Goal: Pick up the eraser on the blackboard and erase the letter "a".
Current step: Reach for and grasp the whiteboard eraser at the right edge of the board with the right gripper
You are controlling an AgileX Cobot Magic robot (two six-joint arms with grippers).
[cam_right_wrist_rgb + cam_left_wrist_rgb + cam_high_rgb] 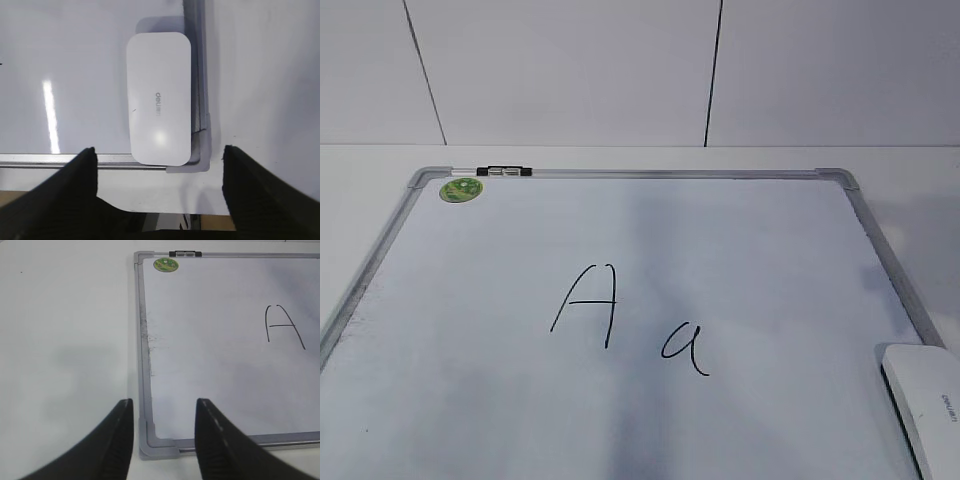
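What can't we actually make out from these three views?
- Eraser: cut off by the exterior view's right and bottom edges; its underside faces down in the right wrist view.
- Letter "a": outside both wrist views.
- Left gripper and right gripper: absent from the exterior view.
- Green sticker: print too small to read.
- Blackboard: near edge cropped in the exterior view.

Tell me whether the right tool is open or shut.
Open. In the right wrist view the right tool has its two dark fingers spread wide with nothing between them, and the eraser lies untouched on the blackboard.
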